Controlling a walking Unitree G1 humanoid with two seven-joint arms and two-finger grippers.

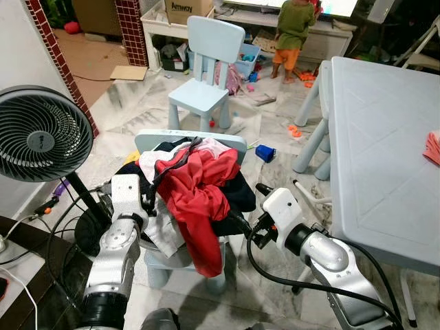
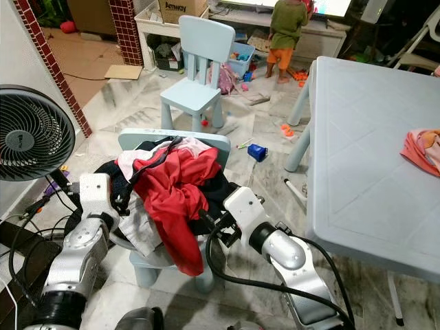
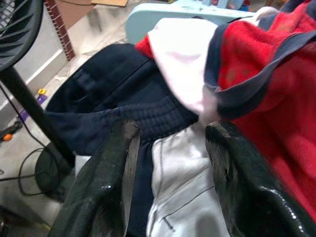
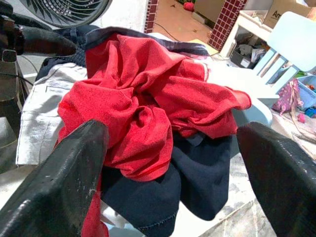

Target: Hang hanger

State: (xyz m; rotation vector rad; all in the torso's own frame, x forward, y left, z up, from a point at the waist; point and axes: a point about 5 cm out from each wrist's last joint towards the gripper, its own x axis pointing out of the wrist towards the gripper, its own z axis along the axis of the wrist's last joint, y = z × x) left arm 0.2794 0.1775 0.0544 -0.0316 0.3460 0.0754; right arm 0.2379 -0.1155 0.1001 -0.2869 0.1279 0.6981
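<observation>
A heap of clothes lies on a small light-blue chair point(image 1: 234, 141) right in front of me: a red garment point(image 1: 196, 189) on top, navy fabric point(image 3: 103, 98) and white cloth point(image 3: 182, 192) under it. I cannot make out a hanger in the heap. My left gripper point(image 3: 173, 131) is open at the heap's left side, with its fingers point(image 3: 123, 148) over the navy and white cloth. On the heap's right side my right gripper point(image 4: 173, 133) is wide open and faces the red garment point(image 4: 143, 108). Neither holds anything.
A black standing fan point(image 1: 41, 134) with cables at its foot stands close on my left. A grey table point(image 1: 385, 137) with a pink cloth point(image 2: 421, 148) fills the right. Beyond are a second blue chair point(image 1: 206, 69), a blue cup point(image 1: 265, 153), scattered toys and a small person point(image 1: 294, 34).
</observation>
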